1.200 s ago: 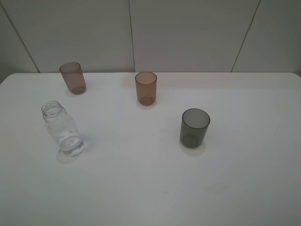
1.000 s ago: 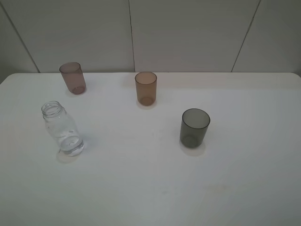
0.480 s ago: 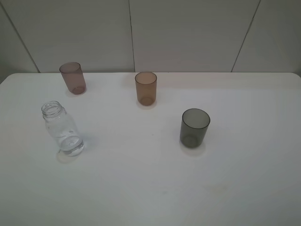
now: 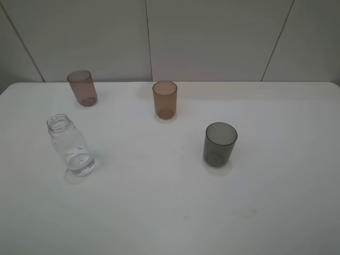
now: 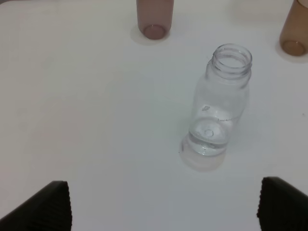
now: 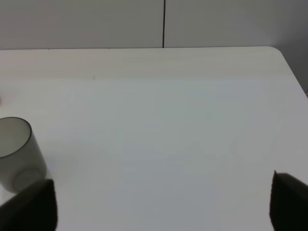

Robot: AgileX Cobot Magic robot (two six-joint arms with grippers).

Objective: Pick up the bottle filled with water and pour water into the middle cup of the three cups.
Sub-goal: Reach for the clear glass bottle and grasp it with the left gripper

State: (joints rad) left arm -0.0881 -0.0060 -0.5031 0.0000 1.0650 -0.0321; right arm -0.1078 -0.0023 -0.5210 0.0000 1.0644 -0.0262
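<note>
the step in hand looks like the reach for the bottle (image 4: 71, 146); nothing is lifted and no water is poured yet; the bottle stands upright and uncapped on the near left of the white table (image 4: 159, 212), with water low in it; the middle cup (image 4: 164, 99), amber-orange, stands far centre, the mauve cup (image 4: 82, 87) far left, the grey cup (image 4: 219, 144) nearer on the right, all well apart from the bottle; neither arm shows in the high view; next, i judge, the left gripper (image 5: 166, 204) must go forward and down until the bottle's body lies between its fingers, then close gently below the shoulders so the thin wall neither tips nor buckles.

the left gripper's jaws stand spread wide; only two dark fingertips show in its wrist view, with the bottle ahead between them, untouched; it holds nothing; the right gripper (image 6: 161, 204) is likewise spread wide and empty, the grey cup ahead to one side of it, not touched.
</note>
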